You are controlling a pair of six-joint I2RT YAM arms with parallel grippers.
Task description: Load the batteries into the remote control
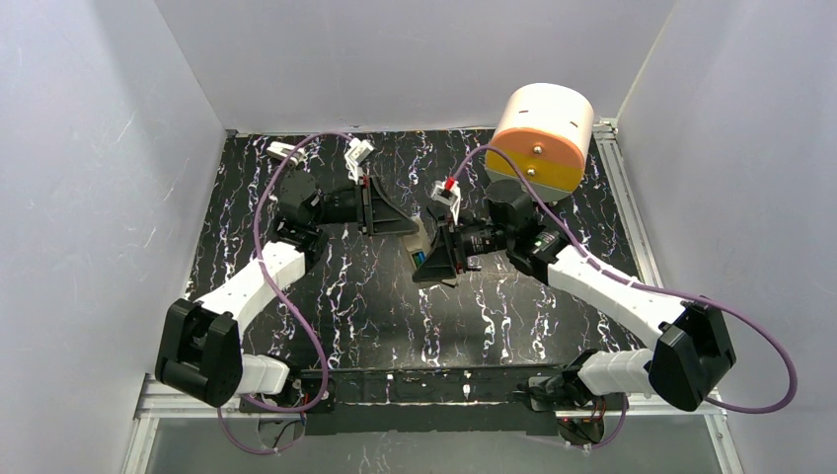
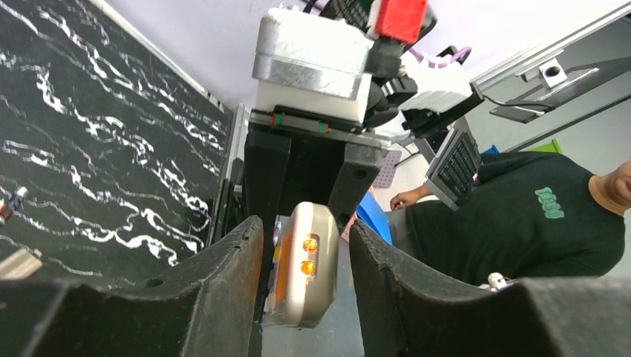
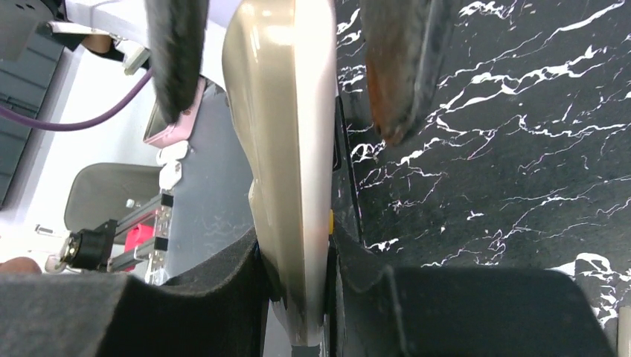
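Note:
The remote control, a slim white bar, is held above the table's middle between my two grippers. My right gripper is shut on one end of the remote and grips its flat faces. My left gripper is open around the other end of the remote, which has two orange spots, with a gap on each side. In the top view the left gripper and the right gripper face each other. A blue and a green battery show in the remote's open compartment. A tiny thin object lies on the table at the left edge of the left wrist view.
A large white and orange cylinder stands at the back right of the black marbled table. A small pale block lies on the table. Grey walls close in three sides.

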